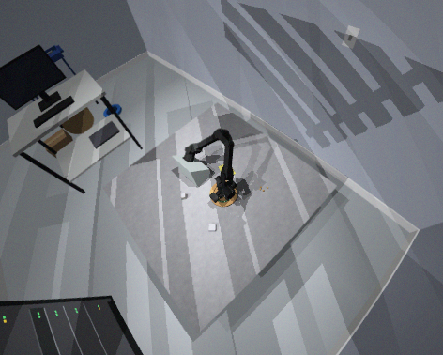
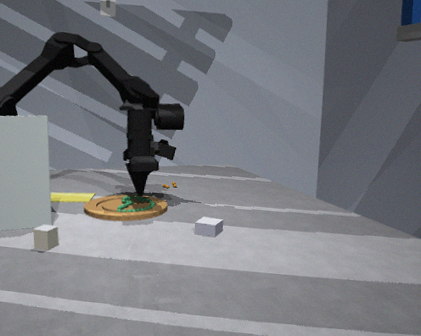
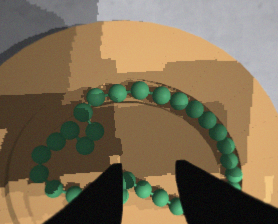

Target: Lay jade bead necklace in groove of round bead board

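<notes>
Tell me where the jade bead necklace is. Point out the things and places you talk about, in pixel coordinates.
In the wrist view, the green round-beaded necklace (image 2: 151,208) (image 3: 140,90) lies on the round wooden board (image 2: 95,209) (image 3: 150,42), partly along its groove, beneath the black tool (image 2: 140,195) (image 3: 148,170).

Wrist view: the black gripper fingers cover part of the near run of the jade bead necklace (image 3: 140,90), and the lower edge crops the round bead board (image 3: 150,45). Exterior view: arm base out of frame at left; pale green block (image 2: 8,175) cut by the same edge, small orange bits (image 2: 170,185) too small to identify. Top view: arm (image 1: 228,155) hides part of the board (image 1: 232,201).
</notes>
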You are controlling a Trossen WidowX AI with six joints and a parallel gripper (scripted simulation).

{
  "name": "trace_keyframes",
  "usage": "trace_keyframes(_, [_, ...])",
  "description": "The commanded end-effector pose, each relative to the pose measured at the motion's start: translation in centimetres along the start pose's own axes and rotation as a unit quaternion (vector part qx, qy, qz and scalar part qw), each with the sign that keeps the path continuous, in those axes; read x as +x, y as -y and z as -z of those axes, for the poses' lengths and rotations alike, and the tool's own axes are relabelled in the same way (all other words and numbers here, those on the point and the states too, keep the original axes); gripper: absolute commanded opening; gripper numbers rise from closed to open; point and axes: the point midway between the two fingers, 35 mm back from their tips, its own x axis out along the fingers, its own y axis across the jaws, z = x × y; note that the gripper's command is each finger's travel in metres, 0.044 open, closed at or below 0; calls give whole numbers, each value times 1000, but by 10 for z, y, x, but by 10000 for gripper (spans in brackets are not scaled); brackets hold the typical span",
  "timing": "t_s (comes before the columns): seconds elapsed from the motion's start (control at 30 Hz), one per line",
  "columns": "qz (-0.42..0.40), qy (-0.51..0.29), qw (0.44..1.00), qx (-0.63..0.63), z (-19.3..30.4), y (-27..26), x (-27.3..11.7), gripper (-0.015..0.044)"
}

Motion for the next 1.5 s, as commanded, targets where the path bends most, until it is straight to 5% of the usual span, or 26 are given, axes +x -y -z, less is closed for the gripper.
trace_keyframes(0.0, [1, -2, 936, -352, 38, 25, -13, 120])
trace_keyframes(0.2, [1, -2, 894, -447, 44, 28, -15, 120])
trace_keyframes(1.47, [2, 1, 893, -451, 41, 28, 2, 120])
